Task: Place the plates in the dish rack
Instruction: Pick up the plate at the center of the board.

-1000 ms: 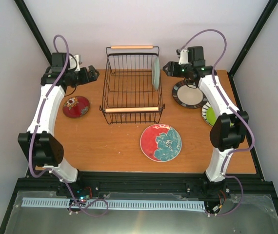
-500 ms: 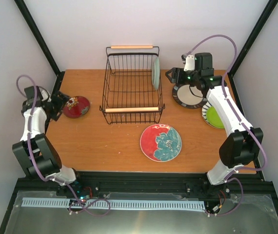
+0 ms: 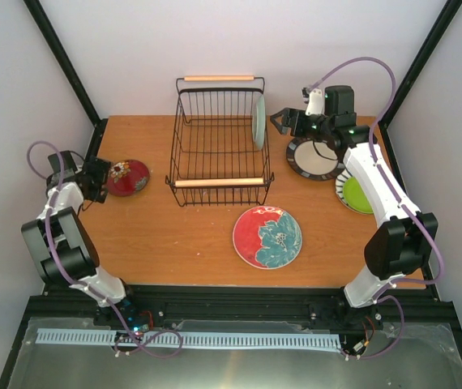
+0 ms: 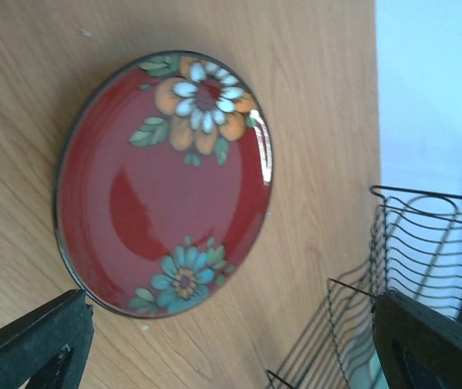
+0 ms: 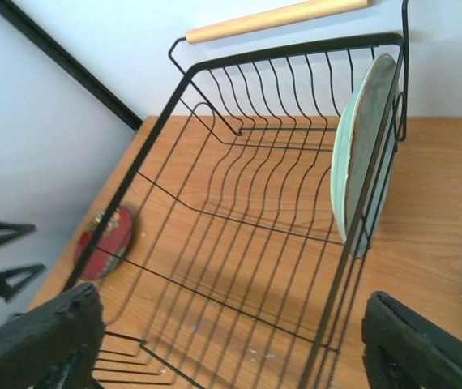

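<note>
The small dark red floral plate (image 3: 127, 177) lies flat at the table's left; in the left wrist view it (image 4: 162, 182) is just ahead of my jaws. My left gripper (image 3: 100, 180) (image 4: 231, 356) is open and empty, low at the plate's left rim. The dish rack (image 3: 219, 182) (image 5: 215, 243) stands at mid back with the mint green plate (image 3: 258, 121) (image 5: 361, 154) upright against its right wall. My right gripper (image 3: 280, 121) (image 5: 231, 348) is open and empty, just right of the rack. The black-rimmed cream plate (image 3: 314, 158), lime green plate (image 3: 354, 193) and red teal-flower plate (image 3: 267, 237) lie flat. A striped white rim shows around the lime green.
The table's left edge and a black frame post (image 3: 93, 146) are right beside my left arm. White walls close in the back and sides. The right arm's purple cable (image 3: 369, 69) loops above the cream plate.
My left arm has swung from the rack's back left corner out to the table's left edge and come down beside the dark red plate. My right arm has shifted its elbow rightward, its gripper staying by the rack.
</note>
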